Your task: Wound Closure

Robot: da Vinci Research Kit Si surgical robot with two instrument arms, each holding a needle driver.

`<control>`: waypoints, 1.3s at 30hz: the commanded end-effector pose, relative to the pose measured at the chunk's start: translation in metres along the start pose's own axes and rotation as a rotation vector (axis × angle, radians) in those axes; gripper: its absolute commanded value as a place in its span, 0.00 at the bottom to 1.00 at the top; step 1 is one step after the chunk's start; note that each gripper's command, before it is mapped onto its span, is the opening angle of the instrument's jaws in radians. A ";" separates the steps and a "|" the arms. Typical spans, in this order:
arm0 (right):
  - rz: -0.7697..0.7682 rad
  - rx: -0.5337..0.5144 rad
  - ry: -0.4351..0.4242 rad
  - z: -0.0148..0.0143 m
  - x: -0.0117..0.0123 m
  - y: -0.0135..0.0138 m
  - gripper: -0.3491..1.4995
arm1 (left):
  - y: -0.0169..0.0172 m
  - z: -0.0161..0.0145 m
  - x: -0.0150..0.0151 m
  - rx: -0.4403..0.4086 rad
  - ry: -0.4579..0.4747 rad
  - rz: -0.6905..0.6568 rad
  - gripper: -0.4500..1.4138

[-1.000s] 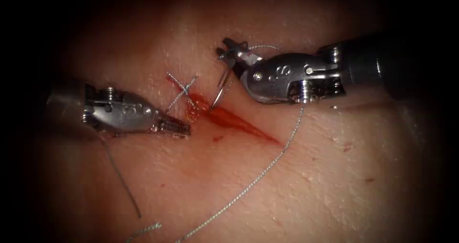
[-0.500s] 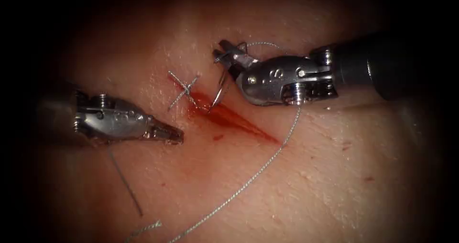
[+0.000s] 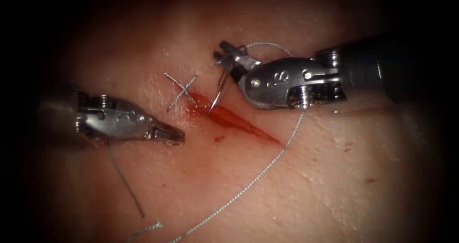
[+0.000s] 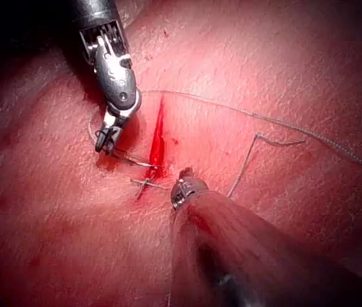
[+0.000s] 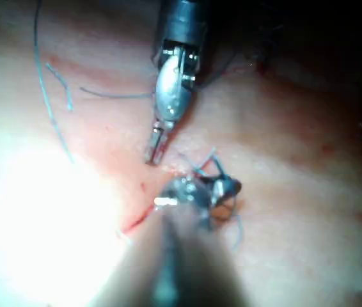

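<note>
On the tissue (image 3: pixel 334 185) the red cut (image 3: pixel 239 123) runs down to the right. One crossed stitch (image 3: pixel 180 87) lies at its upper left end. My right tool (image 3: pixel 224 56) is shut on the curved needle (image 3: pixel 216 99) near its tail. The needle's tip points down and rests at the cut's upper end; I cannot tell if it is in the tissue. The left wrist view shows the same grip (image 4: pixel 106 141). The thread (image 3: pixel 267 164) loops over the right tool and trails down to the left. My left tool (image 3: pixel 173 134) lies left of the cut, shut and holding nothing.
A dark cut end of thread (image 3: pixel 126 185) lies on the tissue below the left tool, and a frayed pale end (image 3: pixel 148 228) sits near the lower edge. Red fluid (image 3: pixel 217 138) spots the tissue beside the cut.
The left tool has drawn back a little to the left and down, away from the cut. The right tool has shifted slightly, with the needle tip staying at the cut's upper end.
</note>
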 end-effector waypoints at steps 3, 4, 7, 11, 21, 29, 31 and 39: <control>0.000 -0.008 -0.010 0.0003 -0.0011 0.0004 0.00 | 0.0002 0.0009 -0.0003 -0.005 0.001 0.002 0.13; 0.000 -0.010 -0.013 0.0004 -0.0013 0.0006 0.00 | 0.0002 0.0009 -0.0003 -0.005 0.001 0.002 0.12; 0.006 -0.014 -0.017 0.0005 -0.0016 0.0010 0.00 | 0.0002 0.0009 -0.0003 -0.005 0.001 0.002 0.12; -0.005 -0.021 -0.019 0.0007 -0.0016 0.0012 0.00 | 0.0004 0.0010 -0.0003 -0.005 0.001 0.002 0.12; -0.037 -0.015 -0.034 0.0016 -0.0021 -0.0014 0.00 | 0.0005 0.0007 0.0000 -0.009 0.001 0.000 0.12; -0.057 -0.005 -0.035 0.0017 -0.0023 -0.0024 0.00 | 0.0006 0.0005 0.0001 -0.010 0.002 -0.001 0.12; -0.056 -0.001 -0.031 0.0017 -0.0022 -0.0025 0.00 | 0.0006 0.0005 0.0001 -0.010 0.002 -0.002 0.12; -0.035 -0.005 -0.006 0.0010 -0.0004 -0.0018 0.00 | 0.0007 0.0008 0.0002 -0.007 0.001 -0.002 0.12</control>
